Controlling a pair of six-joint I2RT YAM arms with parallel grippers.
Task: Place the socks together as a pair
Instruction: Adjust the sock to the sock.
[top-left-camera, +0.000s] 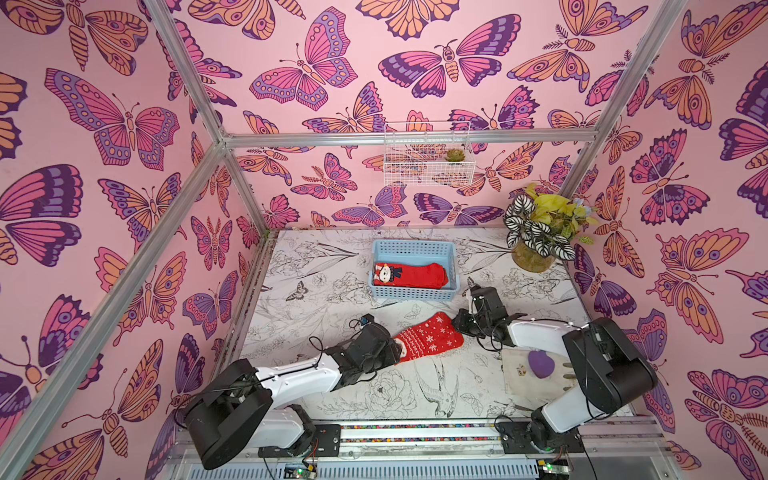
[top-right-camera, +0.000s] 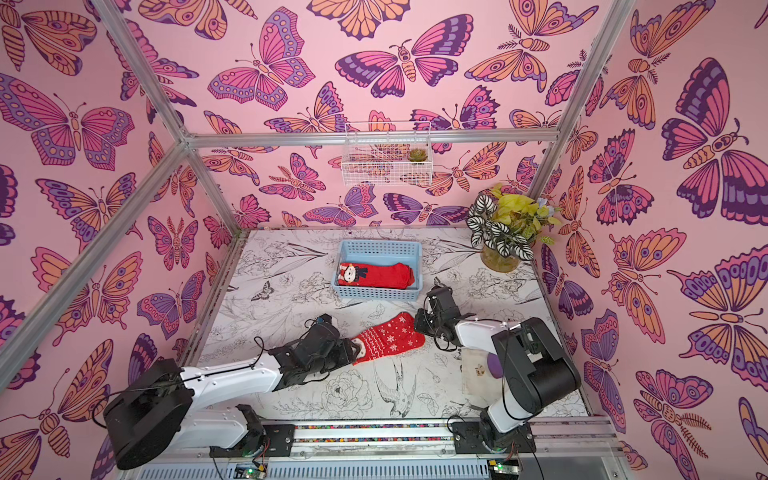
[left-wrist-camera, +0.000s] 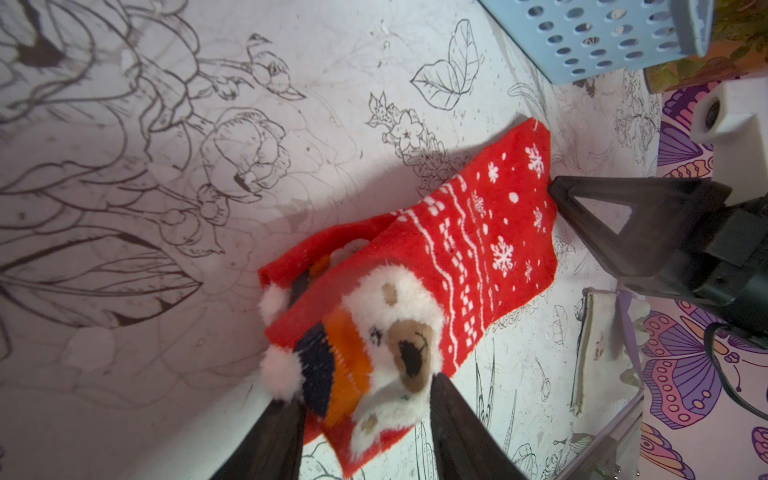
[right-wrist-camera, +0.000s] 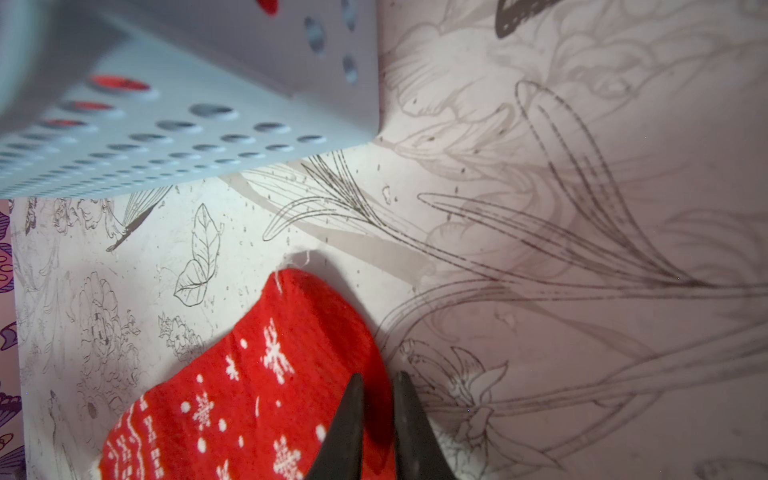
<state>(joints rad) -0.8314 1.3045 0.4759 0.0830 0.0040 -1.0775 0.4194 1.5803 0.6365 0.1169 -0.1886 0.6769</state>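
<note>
The left arm reaches low across the front of the surface (top-left-camera: 316, 291). The left fingers (left-wrist-camera: 457, 432) stand open around the animal-face cuff of the snowflake socks (top-left-camera: 432, 338). The right arm bends in from the right edge, and the right fingers (right-wrist-camera: 349, 424) are almost pressed together on the toe edge. These 2 socks lie stacked at the middle of the surface, in front of the blue basket (top-left-camera: 415, 296).

The snowflake-patterned red socks (top-left-camera: 432, 337) lie stacked on the table (top-left-camera: 316, 291), plain red face-cuffed socks (top-left-camera: 411, 275) inside the blue basket (top-left-camera: 415, 245).
</note>
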